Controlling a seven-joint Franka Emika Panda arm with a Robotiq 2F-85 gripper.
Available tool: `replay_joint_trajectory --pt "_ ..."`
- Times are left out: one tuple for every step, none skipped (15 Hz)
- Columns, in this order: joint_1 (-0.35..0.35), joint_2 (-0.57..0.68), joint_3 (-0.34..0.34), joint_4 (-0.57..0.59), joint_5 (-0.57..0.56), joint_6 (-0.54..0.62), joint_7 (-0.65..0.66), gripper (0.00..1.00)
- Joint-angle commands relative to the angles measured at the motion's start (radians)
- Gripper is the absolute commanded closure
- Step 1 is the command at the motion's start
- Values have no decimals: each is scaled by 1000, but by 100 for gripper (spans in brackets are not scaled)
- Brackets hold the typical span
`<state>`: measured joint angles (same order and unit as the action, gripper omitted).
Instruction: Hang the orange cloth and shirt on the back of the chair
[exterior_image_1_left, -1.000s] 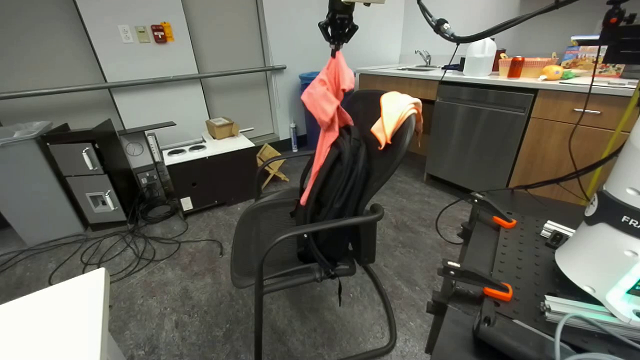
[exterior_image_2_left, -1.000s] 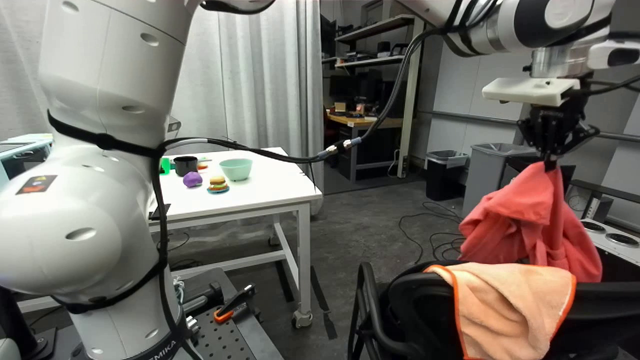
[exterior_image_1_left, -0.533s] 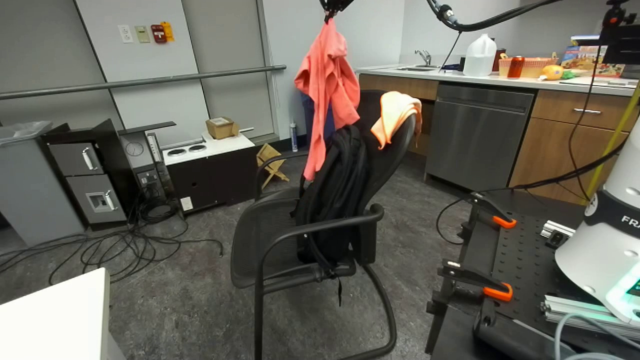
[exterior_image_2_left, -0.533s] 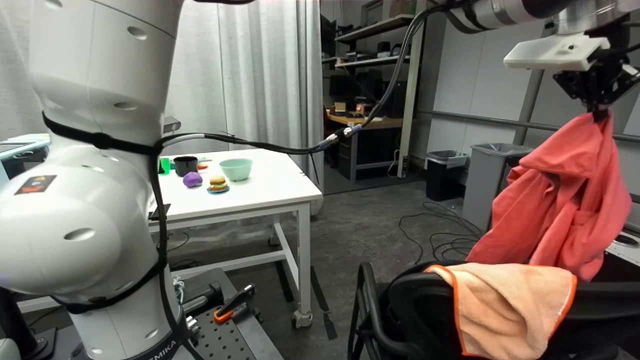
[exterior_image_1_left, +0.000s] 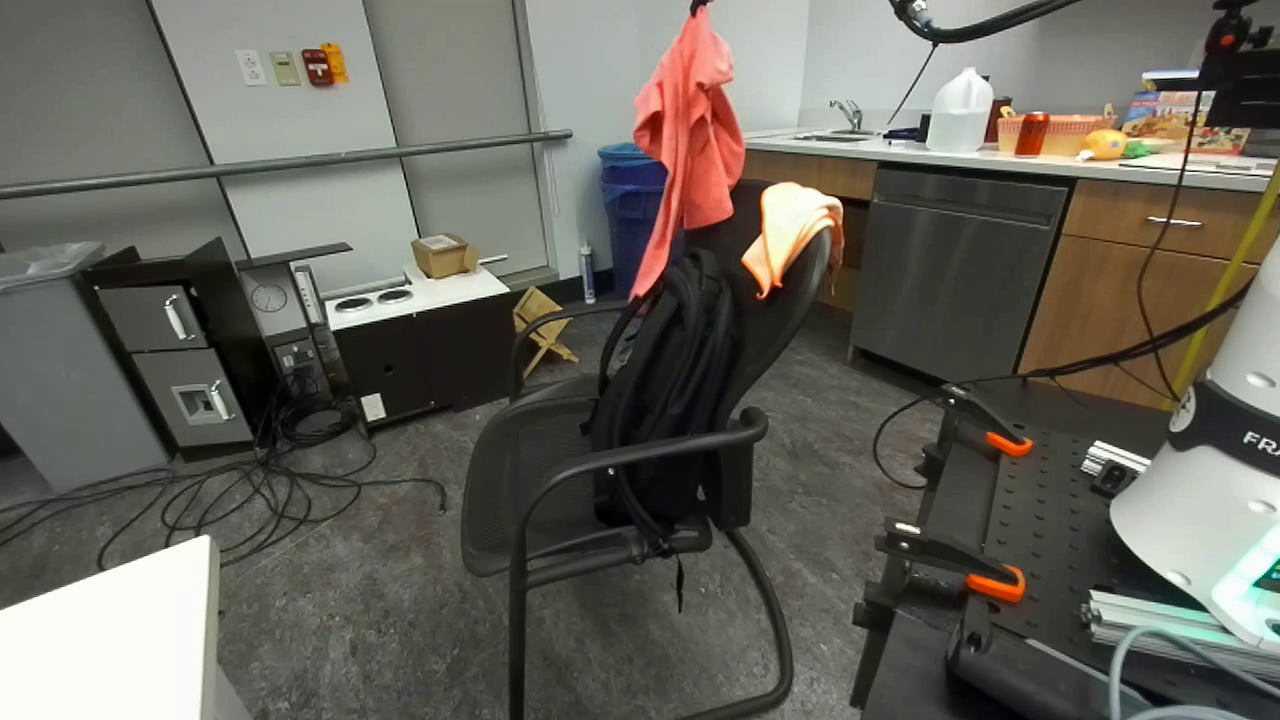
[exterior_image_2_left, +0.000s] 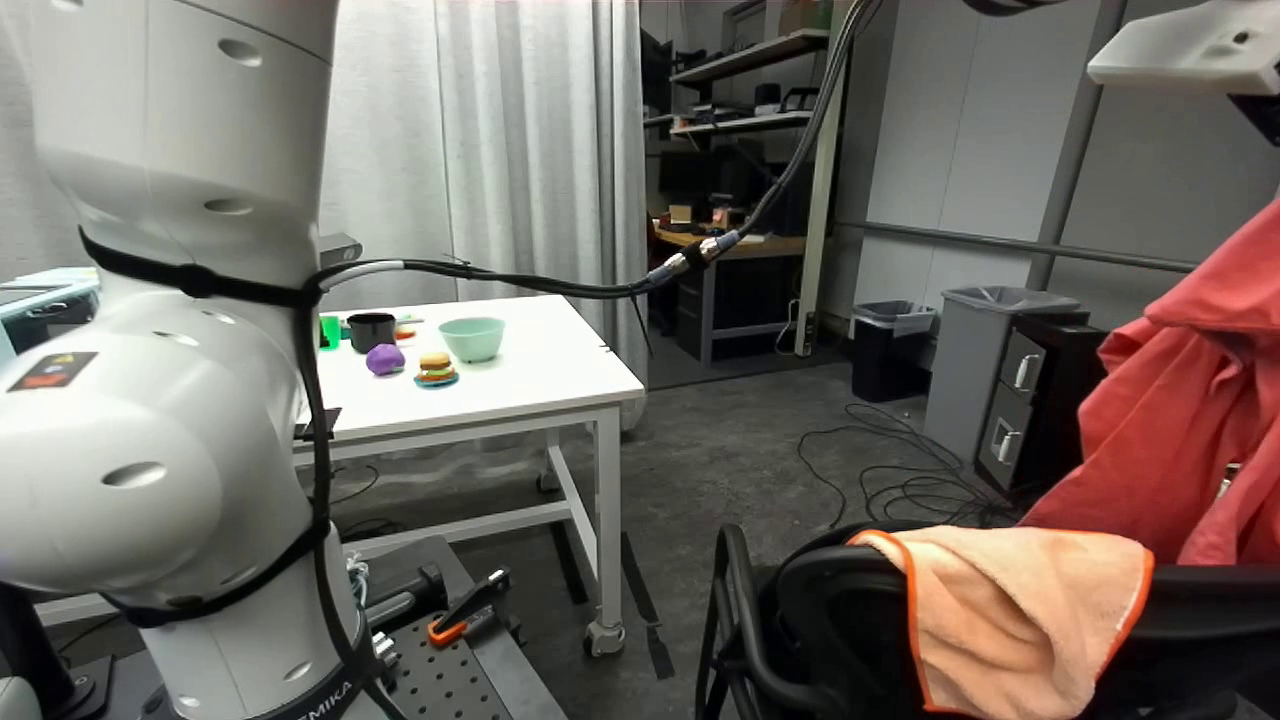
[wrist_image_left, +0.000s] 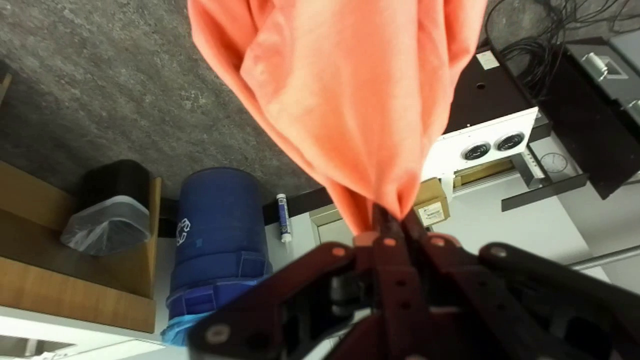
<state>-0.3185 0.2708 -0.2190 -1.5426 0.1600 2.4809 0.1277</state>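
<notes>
Coral shirt (exterior_image_1_left: 692, 140): hangs bunched from above, tails loose; in an exterior view it overlaps the left corner of the kitchen counter (exterior_image_1_left: 895, 152).
Fingers (wrist_image_left: 392, 260): pinching one gathered fold of the shirt, as the wrist view shows. Let go only once the weight is carried from beneath, then rise straight up.
Black office chair (exterior_image_1_left: 545, 440): mostly below the shirt, in front of the counter's left end. An exterior view shows the shirt's lower part passing behind the top rim (exterior_image_2_left: 1215, 605), so I take it to be on the seat side; whether it touches, I can't tell. A good lay would leave the tails seatward and draw the pinched top across the rim toward the robot base (exterior_image_1_left: 1195, 500) while lowering, so that fabric falls on both faces.
Orange cloth (exterior_image_2_left: 1020, 610): draped over that rim, so its share of the task looks done. Aim for the stretch beside it, toward the counter's left corner; a sideways drag could pull it off.
Backpack (exterior_image_1_left: 665, 400): black, against the front of the chair's back; its straps could snag the longest tail, so lift clear of them first.
Blue bin (exterior_image_1_left: 632, 212): beyond the chair, near the counter's left corner.
Soda can (exterior_image_1_left: 1032, 134): on the counter, just behind its front edge, well apart from the shirt.
</notes>
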Motion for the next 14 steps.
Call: replay_joint_trajectory --pt "-31 -38 -15 -55 67 -1 -1 99" --pt "-41 -35 -18 -63 85 -13 -5 99" --pt "-48 -34 -21 -74 99 -19 -5 99" --pt "-55 -31 -23 -88 113 -18 -7 99" --pt "-60 -34 -25 -105 124 -19 -6 99" --pt "-66 -34 -27 -121 140 -19 -8 99" --pt "-70 -36 -30 -135 151 -19 -5 99" --pt "-76 -41 -33 -151 164 -23 -5 99" --pt "-82 -44 -36 -161 178 -23 -5 99" --pt "-90 -47 -40 -170 195 -24 -5 99" --pt "-99 -51 -44 -178 215 -28 -4 99" --pt "-111 -54 -49 -182 239 -28 -6 99" --pt "-123 -58 -53 -185 263 -32 -7 99" --pt "-134 -63 -59 -189 286 -36 -7 99"
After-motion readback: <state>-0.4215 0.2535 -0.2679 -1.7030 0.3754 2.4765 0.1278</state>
